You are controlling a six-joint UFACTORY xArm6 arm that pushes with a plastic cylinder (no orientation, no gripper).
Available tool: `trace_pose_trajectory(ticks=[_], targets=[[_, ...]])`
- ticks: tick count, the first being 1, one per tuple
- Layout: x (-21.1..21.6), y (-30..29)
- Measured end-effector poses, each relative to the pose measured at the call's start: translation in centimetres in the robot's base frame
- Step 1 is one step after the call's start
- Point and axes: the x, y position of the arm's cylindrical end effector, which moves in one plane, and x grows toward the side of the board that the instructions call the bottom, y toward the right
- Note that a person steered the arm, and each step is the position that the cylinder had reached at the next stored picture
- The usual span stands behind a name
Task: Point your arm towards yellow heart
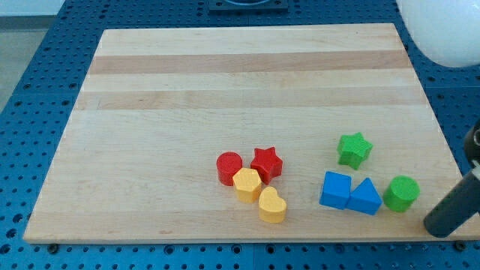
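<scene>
My tip point(436, 225) ends a straight, matte dark rod, round in section and blunt at its end. A white, rounded housing point(442, 30) shows at the view's top right.

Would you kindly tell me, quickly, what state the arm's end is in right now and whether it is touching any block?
My tip: a bare rod with no jaws, holding nothing, touching no block; it sits right of the green cylinder, far from the yellow heart.

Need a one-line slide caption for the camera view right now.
Rod tip at the board's lower-right edge, right of the green cylinder, far from the yellow heart.
</scene>
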Motion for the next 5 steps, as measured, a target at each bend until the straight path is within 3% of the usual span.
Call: trace_pose_trajectory(ticks=[5], targets=[[0.1,-9.5]])
